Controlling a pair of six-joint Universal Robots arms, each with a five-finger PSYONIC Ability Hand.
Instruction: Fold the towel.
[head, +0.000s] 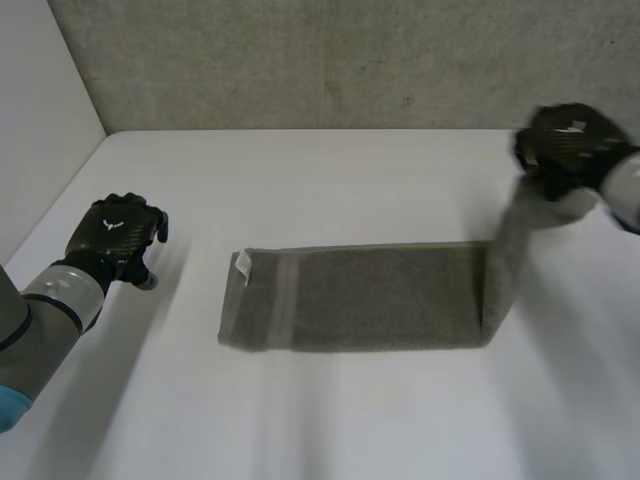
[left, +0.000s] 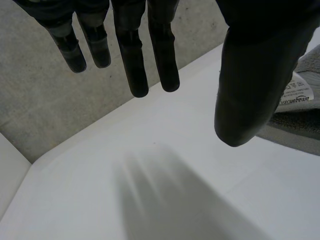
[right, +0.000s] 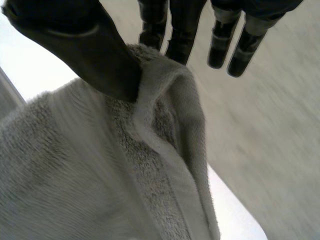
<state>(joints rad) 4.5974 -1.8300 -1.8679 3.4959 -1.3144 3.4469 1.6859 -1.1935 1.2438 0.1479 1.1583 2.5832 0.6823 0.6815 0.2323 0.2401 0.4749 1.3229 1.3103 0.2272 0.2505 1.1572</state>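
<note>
A: Status?
B: My left robot hand (head: 118, 232) is over the desk (head: 330, 420), fingers straight and spread, holding nothing. It's beside the towel (head: 380, 297) at the label (left: 295, 92) end, not touching. Towel lies as a long strip between my hands. Far end is raised off the desk, pinched between thumb and fingers of my right robot hand (head: 568, 148).
A: Handling?
B: Soft, light, limp, so it'll sag. Terry shouldn't slip. Best hold looks like the hem (right: 160, 145), near a corner.
</note>
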